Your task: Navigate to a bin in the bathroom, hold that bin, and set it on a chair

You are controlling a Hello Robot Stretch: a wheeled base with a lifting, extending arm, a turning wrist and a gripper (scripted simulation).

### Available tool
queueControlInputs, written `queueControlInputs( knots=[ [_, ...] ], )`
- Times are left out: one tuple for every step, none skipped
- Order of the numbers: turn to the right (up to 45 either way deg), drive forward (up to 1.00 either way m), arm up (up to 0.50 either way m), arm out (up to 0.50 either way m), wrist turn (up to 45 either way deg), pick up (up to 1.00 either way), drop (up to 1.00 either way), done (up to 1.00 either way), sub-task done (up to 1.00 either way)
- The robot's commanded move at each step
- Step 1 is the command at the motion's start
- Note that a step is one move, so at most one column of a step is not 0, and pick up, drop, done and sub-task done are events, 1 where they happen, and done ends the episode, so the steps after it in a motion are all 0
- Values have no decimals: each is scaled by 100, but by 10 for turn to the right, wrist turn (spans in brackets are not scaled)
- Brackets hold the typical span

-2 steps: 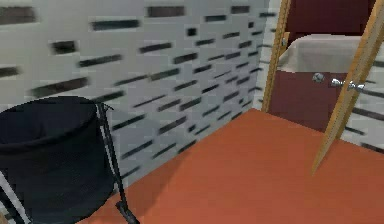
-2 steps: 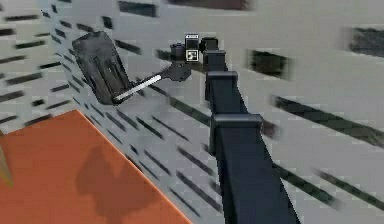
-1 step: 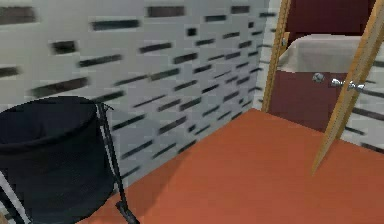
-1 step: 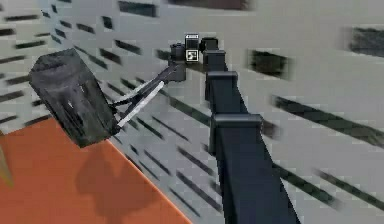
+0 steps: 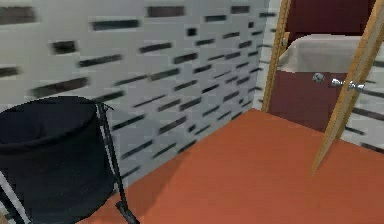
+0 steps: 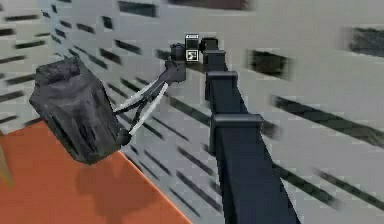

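Observation:
A dark grey bin [image 6: 78,108] hangs tilted at the far end of my gripper [image 6: 128,108], off the orange floor and in front of the tiled wall. The gripper holds this bin. Its two thin fingers [image 6: 150,95] run from the dark body near the white marker squares [image 6: 192,48] down to the bin's side. The dark arm bar [image 6: 240,140] rises from the bottom edge. In the forward view, a black round bin [image 5: 50,150] in a thin metal frame stands at the lower left against the wall.
White tiles with dark dashes cover the wall [image 5: 170,70] ahead. A wooden door frame and the edge of an open wooden door with metal knobs stand at the right, before a dark red room with a white-covered piece of furniture. Orange floor [image 5: 250,170] lies between.

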Motion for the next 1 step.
queueControlInputs(
  knots=[
    [0, 0, 0, -44, 0, 0, 0, 0, 0]
  ],
)
